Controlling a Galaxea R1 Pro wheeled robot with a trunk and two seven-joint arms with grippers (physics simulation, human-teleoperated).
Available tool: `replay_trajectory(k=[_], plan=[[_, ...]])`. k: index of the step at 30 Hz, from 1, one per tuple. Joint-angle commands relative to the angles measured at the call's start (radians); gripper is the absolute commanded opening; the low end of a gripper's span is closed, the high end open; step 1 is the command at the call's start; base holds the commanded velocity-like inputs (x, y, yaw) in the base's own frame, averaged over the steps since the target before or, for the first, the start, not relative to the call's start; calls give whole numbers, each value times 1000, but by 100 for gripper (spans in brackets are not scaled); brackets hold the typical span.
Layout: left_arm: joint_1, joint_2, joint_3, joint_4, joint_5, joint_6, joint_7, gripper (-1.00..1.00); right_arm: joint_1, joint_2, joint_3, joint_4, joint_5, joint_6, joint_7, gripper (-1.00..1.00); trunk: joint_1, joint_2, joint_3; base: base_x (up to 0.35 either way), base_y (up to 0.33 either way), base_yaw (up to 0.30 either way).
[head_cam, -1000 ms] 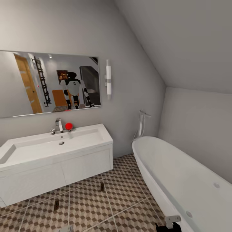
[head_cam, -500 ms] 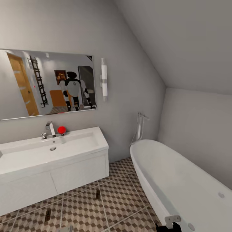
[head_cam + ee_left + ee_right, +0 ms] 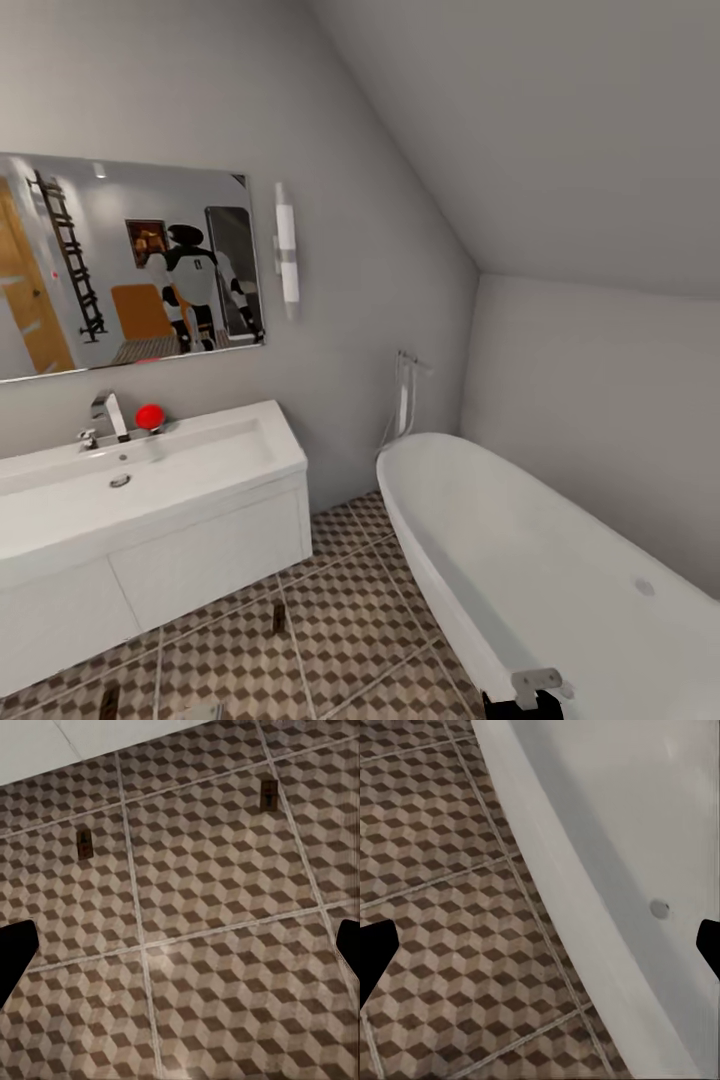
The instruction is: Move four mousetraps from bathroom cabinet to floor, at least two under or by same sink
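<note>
- The left claw (image 3: 180,949) hangs over the bathroom floor (image 3: 217,1005) with its two dark fingertips spread wide at the edges of the left wrist view and nothing between them; it holds no trap
- The right claw (image 3: 540,945) is likewise spread and empty, poised over the tiles just beside the white bathtub (image 3: 637,832)
- Two mousetraps already lie flat on the tiles ahead of the left claw: the nearer mousetrap (image 3: 85,844) and the farther mousetrap (image 3: 268,793), well apart from each other, each with its long axis running away from the claw toward the sink unit (image 3: 75,742)
- In the head view the same two show as small dark slips on the floor, one (image 3: 279,617) just in front of the sink unit's corner and the other (image 3: 110,700) at the lower edge, both close to the front of the white sink (image 3: 150,480)
- Both look next to the sink, so that part of the task seems met; two traps remain to be fetched
- The left arm is the nearer one to these traps, the right sits by the tub
- Farther off, the mirror (image 3: 120,260) above the sink reflects the robot with an orange-brown cabinet (image 3: 140,312) beside it; I judge the cabinet lies behind the robot, so the coming move calls for a turn away from the sink
</note>
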Motion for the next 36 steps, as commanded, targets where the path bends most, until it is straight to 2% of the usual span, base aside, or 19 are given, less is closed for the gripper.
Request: replay_trajectory(k=[1,29,36], plan=[[-1,0,-8,4,6,-6,1,100,-2,-1,-5,5,11,-6,-8,100,0,-1,0,4,-2,-267],[-1,-2,-10,4,7,-8,1,100,-2,-1,-5,5,6,-6,-15,100,0,-1,21,0,0,-275],[-1,-13,-10,4,7,-6,1,100,-2,-2,-5,5,7,-6,-15,100,0,-1,26,0,0,-280]])
